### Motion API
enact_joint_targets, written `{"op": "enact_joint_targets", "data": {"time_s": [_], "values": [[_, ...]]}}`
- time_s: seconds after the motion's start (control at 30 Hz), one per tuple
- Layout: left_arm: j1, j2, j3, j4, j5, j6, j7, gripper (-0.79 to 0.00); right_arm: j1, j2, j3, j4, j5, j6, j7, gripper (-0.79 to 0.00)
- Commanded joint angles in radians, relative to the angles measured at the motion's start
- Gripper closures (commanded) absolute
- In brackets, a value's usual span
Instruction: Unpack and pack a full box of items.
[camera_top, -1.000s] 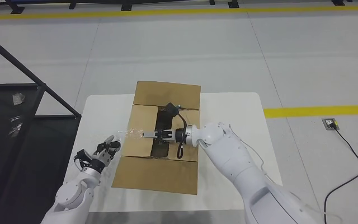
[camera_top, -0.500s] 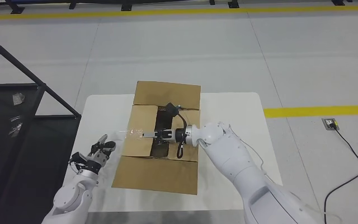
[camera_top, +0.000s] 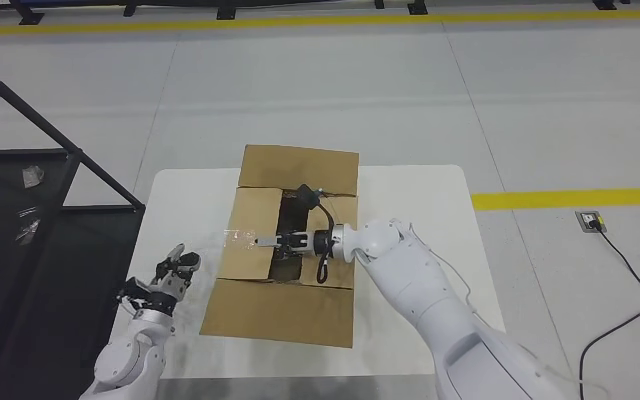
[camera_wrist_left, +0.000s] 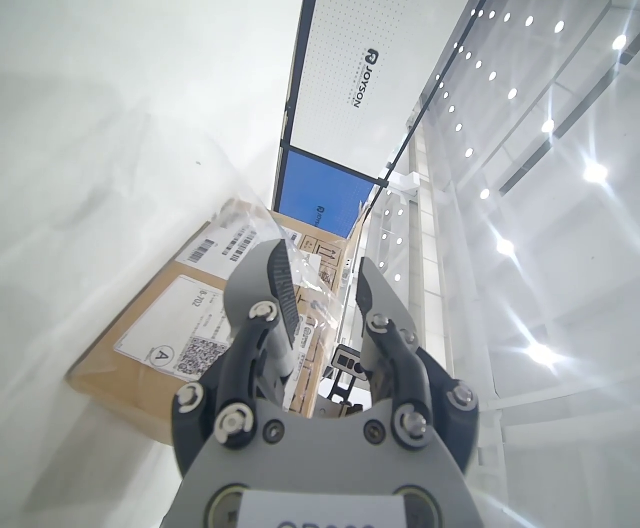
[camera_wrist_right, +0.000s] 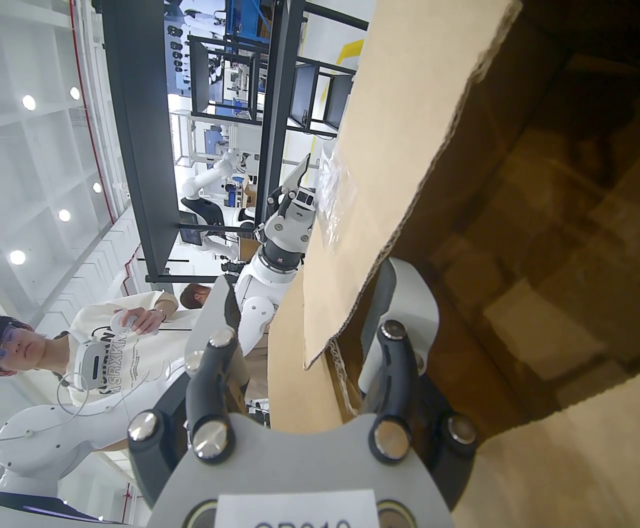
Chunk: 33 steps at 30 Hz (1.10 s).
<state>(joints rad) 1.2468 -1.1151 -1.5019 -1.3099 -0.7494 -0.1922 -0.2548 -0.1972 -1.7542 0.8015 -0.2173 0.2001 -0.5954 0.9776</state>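
Observation:
An open cardboard box (camera_top: 290, 300) stands in the middle of the white table. My right gripper (camera_top: 272, 240) reaches in from the right over the box's left flap. In the right wrist view it (camera_wrist_right: 312, 290) is open and straddles the flap's (camera_wrist_right: 400, 150) edge, one finger outside and one inside the dark box. A crumpled clear plastic film (camera_top: 228, 237) lies at that flap's outer edge. My left gripper (camera_top: 180, 260) sits low over the table left of the box, open. It (camera_wrist_left: 320, 257) points at the labelled box side (camera_wrist_left: 150, 320) and the film (camera_wrist_left: 260, 225).
Bare white tabletop (camera_top: 420, 200) runs to the right of the box, with a narrower strip on the left. A black metal rack (camera_top: 40, 200) stands just off the table's left edge.
My left gripper has drawn back from the plastic film, away from the box toward the table's near left side. The right gripper and the box have stayed put.

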Motion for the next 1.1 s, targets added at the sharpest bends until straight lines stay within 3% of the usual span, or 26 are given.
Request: {"op": "enact_joint_targets", "data": {"time_s": [0.0, 0.37, 0.67, 0.93, 1.07], "values": [[0.008, -0.002, 0.005, -0.006, 0.011, 0.007, -0.007, -0.329, -0.001, 0.0, 0.002, 0.0, -0.002, 0.0, 0.001, -0.545], [-0.012, -0.017, 0.043, 0.031, 0.014, 0.046, -0.02, -0.354, -0.005, -0.001, 0.013, -0.003, -0.014, -0.004, 0.004, -0.57], [-0.08, -0.04, 0.077, 0.09, 0.016, -0.019, 0.058, -0.363, -0.007, -0.002, 0.019, -0.007, -0.028, -0.01, 0.007, -0.582], [-0.057, -0.031, -0.01, 0.08, 0.08, -0.108, 0.082, -0.351, -0.009, 0.0, 0.027, -0.005, -0.036, -0.018, 0.012, -0.594], [-0.036, -0.026, -0.042, 0.069, 0.107, -0.105, 0.075, -0.366, -0.009, 0.001, 0.033, -0.005, -0.036, -0.022, 0.018, -0.588]]}}
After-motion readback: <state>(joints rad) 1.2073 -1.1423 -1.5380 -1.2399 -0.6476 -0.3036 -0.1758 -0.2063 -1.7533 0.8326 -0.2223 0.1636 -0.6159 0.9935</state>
